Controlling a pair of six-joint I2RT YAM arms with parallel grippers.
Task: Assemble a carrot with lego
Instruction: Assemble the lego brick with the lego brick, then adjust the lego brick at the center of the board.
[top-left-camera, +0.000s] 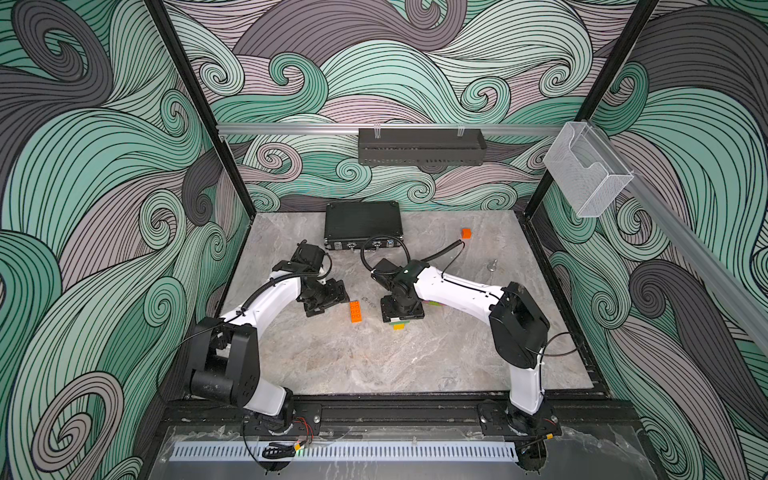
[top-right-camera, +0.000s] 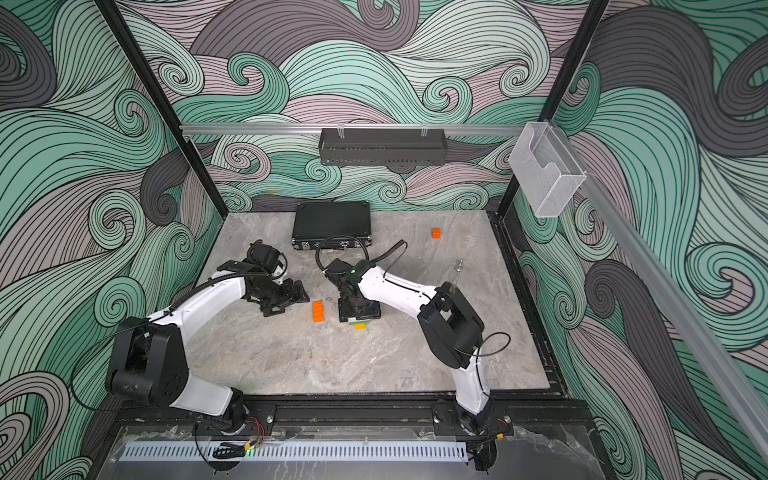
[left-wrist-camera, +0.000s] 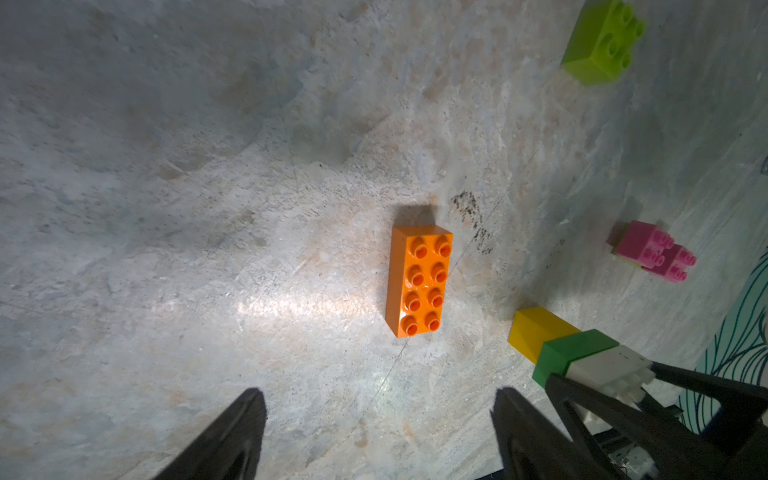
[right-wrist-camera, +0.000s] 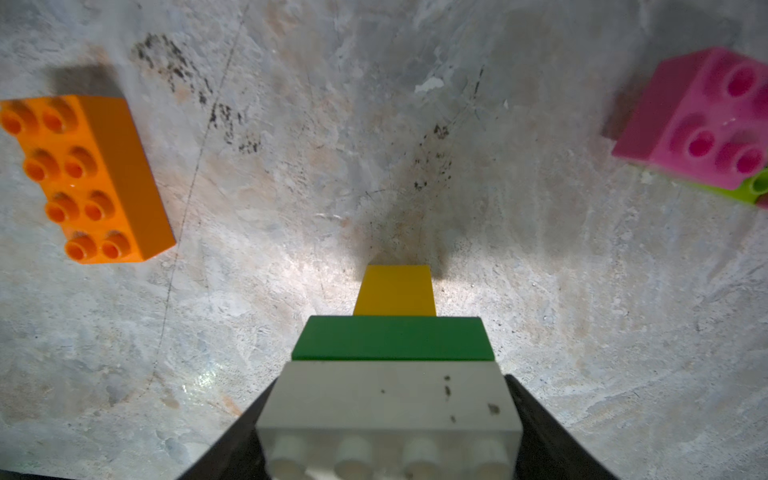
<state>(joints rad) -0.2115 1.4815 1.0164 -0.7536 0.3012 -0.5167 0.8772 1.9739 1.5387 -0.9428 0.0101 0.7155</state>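
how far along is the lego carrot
Done: yellow, dark green and white bricks joined into a carrot stack. In hand: the right gripper straddles its white end. To do: orange brick, lime brick and pink bricks lie loose; left gripper is open, empty.

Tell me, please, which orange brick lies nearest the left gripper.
The oblong eight-stud orange brick, right before the left gripper; the small orange cube sits far back.
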